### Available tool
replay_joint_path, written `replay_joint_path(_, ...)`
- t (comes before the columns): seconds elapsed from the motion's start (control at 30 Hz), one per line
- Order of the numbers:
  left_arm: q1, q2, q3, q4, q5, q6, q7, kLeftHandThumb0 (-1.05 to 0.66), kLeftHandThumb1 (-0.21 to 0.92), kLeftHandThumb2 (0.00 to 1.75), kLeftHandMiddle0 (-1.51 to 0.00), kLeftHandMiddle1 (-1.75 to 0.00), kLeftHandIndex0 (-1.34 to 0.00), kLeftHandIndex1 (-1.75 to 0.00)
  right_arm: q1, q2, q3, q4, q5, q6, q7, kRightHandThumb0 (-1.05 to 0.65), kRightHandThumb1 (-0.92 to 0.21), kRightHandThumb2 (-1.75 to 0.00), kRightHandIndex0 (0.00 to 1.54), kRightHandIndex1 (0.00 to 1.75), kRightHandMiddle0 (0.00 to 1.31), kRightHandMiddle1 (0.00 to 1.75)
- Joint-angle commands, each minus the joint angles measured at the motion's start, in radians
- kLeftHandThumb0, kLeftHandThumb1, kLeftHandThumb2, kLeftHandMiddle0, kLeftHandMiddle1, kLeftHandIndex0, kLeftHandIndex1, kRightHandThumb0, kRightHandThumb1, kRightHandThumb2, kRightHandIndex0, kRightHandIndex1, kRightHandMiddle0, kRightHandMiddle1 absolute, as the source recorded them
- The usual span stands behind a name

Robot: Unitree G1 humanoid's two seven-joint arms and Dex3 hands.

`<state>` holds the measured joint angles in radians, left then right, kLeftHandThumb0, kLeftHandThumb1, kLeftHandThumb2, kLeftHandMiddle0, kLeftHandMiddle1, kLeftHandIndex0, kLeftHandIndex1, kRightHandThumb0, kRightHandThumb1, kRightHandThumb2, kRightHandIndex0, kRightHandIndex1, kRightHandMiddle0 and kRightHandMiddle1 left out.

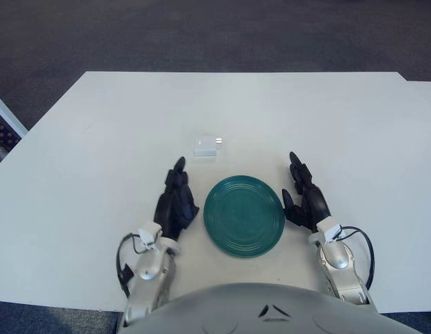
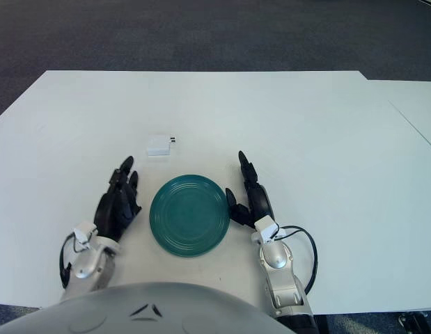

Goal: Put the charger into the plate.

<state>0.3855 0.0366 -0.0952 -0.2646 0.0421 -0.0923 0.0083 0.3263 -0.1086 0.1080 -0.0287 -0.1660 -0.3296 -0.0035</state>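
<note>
A small white charger [image 1: 208, 145] lies on the white table [image 1: 97, 174], its prongs pointing right. The dark green plate [image 1: 244, 215] sits nearer to me, with nothing in it. My left hand [image 1: 176, 202] shows just left of the plate, fingers stretched forward and holding nothing, its tips a short way below and left of the charger. My right hand [image 1: 303, 195] shows at the plate's right edge, fingers relaxed and holding nothing.
The table's far edge [image 1: 243, 72] borders dark carpet. A second white surface [image 2: 417, 104] adjoins the table at the right. A patterned object [image 1: 1, 132] shows at the far left edge.
</note>
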Motion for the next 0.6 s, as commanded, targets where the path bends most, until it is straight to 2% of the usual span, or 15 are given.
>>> replay_joint_path(0.0,-0.190,0.130,-0.014,-0.104,0.540,0.075,0.147,-1.05,0.92,0.93,0.00,0.00,-0.04,-0.09,0.020,-0.010,0.001,0.065,-0.041,0.041,-0.017,-1.05,-0.92,-0.87,0.00,0.00,0.00,0.00)
replay_joint_path(0.07,-0.239,0.164,-0.006,-0.153,0.659,0.119,0.146,-1.05,0.92,0.89,-0.03,-0.01,-0.09,-0.12,0.012,-0.009,0.003,0.079,-0.052,0.028,-0.026,-1.05,-0.92,-0.88,0.00,0.00,0.00,0.00)
replay_joint_path(0.13,-0.275,0.191,0.009,-0.197,0.720,0.147,0.124,-1.05,0.92,0.84,-0.07,-0.01,-0.11,-0.21,0.003,-0.007,0.007,0.093,-0.055,0.026,-0.026,-1.05,-0.92,-0.90,0.00,0.00,0.00,0.00)
replay_joint_path(0.23,-0.332,0.208,0.012,-0.219,0.763,0.175,0.098,-1.05,0.92,0.75,-0.12,0.00,-0.07,-0.46,-0.009,-0.002,0.012,0.112,-0.039,0.034,-0.014,-1.05,-0.92,-0.91,0.00,0.00,0.00,0.00)
replay_joint_path(0.33,-0.395,0.240,0.021,-0.250,0.788,0.198,0.029,-1.05,0.92,0.71,-0.13,0.00,-0.06,-0.54,-0.017,0.002,0.013,0.128,-0.010,0.036,0.004,-1.05,-0.92,-0.89,0.00,0.00,0.00,0.00)
replay_joint_path(0.5,-0.463,0.285,0.017,-0.216,0.812,0.219,-0.040,-1.05,0.92,0.70,-0.08,0.00,-0.02,-0.51,-0.038,0.004,0.014,0.175,-0.001,-0.005,0.004,-1.05,-0.92,-0.86,0.00,0.00,0.00,0.00)
replay_joint_path(0.57,-0.514,0.302,0.005,-0.188,0.843,0.235,-0.074,-1.05,0.92,0.72,-0.04,-0.01,-0.01,-0.42,-0.044,0.004,0.013,0.193,0.000,-0.031,0.001,-1.05,-0.92,-0.85,0.00,0.00,0.00,0.00)
